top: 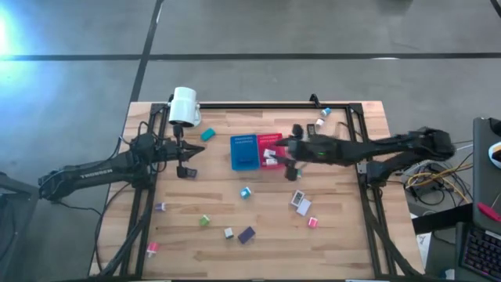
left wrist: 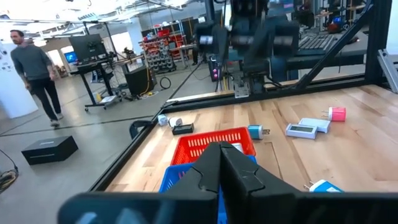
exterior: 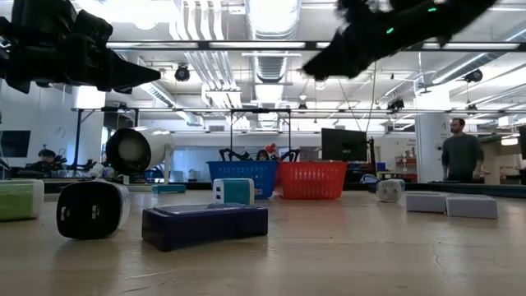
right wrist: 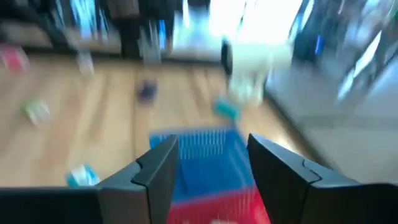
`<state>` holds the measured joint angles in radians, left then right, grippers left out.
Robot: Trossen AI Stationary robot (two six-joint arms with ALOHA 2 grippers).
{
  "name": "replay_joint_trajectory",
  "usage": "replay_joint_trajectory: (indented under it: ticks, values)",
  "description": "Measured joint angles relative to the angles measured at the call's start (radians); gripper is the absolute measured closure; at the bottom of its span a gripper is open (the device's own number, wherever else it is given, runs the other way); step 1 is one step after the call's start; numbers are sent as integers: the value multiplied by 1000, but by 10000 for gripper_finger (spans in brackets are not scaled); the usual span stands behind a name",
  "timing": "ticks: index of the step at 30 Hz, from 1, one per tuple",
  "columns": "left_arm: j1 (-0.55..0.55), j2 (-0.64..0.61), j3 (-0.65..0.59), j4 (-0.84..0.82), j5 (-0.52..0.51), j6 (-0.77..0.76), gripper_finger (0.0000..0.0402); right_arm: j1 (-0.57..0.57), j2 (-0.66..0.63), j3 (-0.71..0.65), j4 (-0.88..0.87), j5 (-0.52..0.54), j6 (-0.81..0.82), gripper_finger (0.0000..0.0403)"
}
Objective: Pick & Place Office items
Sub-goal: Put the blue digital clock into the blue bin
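The left end effector [top: 185,169] hangs closed and empty above the counter [top: 344,243], left of the blue bin [top: 243,152]. This arm waits. A white lamp [top: 185,106] lies near the counter's far left corner, with a teal item [top: 207,134] beside it.

The blue bin and red bin [top: 268,144] stand touching, side by side, at the counter's middle. The right end effector [top: 286,160] is above the red bin, jaws parted, with nothing visible between them in the right wrist view. White pieces show inside the red bin.

Judgement: the task is at an early-to-middle stage. Most office items [top: 301,204] remain loose on the counter: pink, green, grey and purple pieces toward the near edge, white blocks right of centre, and a few near the far right corner. All still need collecting.
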<state>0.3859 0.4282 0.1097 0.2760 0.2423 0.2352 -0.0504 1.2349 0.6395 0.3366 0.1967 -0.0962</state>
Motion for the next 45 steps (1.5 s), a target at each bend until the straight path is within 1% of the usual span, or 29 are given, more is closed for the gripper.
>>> replay_joint_trajectory:
  ticks: [2,4,7,9,11,14,16,17,20,27,32,34,37,42,45]
  values:
    - [0,0,0,0,1,0,395,9,-93,-92,132,-1,0,224]
    - [0,0,0,0,1,0,395,11,-180,-178,227,3,19,234]
    - [0,0,0,0,1,0,393,11,-306,-282,261,4,40,260]
    - [0,0,0,0,1,0,393,11,-382,-342,275,-1,29,286]
    - [0,0,0,0,1,0,394,7,-452,-406,347,-55,10,314]
    - [0,0,0,0,1,0,396,-7,-530,-494,518,-176,9,357]
    - [0,0,0,0,0,0,396,-18,-574,-532,555,-194,24,383]
    - [0,0,0,0,1,0,396,-27,-595,-545,550,-192,33,388]
    - [0,0,0,0,0,-4,392,-51,-639,-568,530,-172,51,390]
    - [0,0,0,0,0,-7,396,-78,-718,-610,524,-170,74,391]
    - [0,0,0,0,0,-7,395,-78,-769,-607,419,-148,70,391]
    - [0,0,0,-1,1,-7,392,-78,-780,-607,404,-134,71,391]
    - [0,0,0,-1,0,8,389,-77,-796,-606,408,-145,71,391]
    - [0,0,0,8,-6,96,392,-77,-795,-606,402,-144,48,391]
    - [0,0,0,8,-6,91,394,-77,-795,-606,401,-143,48,391]
